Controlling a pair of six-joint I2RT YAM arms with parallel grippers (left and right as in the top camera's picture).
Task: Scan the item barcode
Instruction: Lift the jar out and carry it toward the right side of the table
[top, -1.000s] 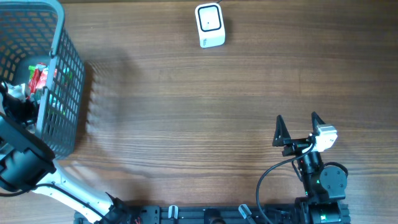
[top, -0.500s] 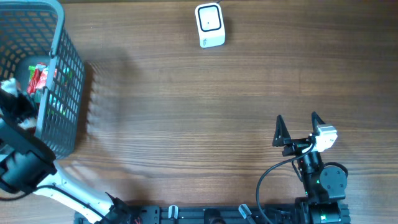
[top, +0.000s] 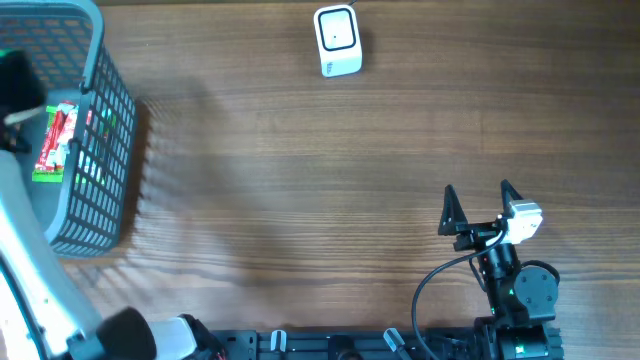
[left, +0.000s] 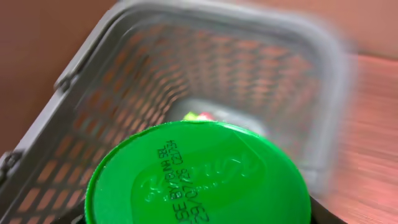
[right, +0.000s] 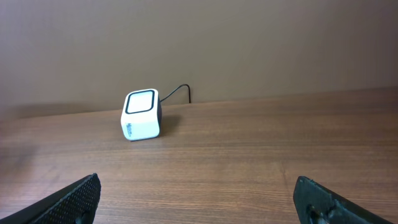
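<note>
Wood table (top: 300, 200), with a grey mesh basket (top: 110, 110) up at 10 o'clock. The left gripper (top: 18, 85) is over it, clamped on a green-lidded tub (left: 199, 174), date print facing the wrist cam. The right gripper (top: 478, 195) sits at 5 o'clock, jaws wide apart. There's a little white scanner (top: 337, 40) at 12.

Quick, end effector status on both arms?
Left end effector: closed on the green-lidded tub, above the basket.
Right end effector: open, empty.
</note>
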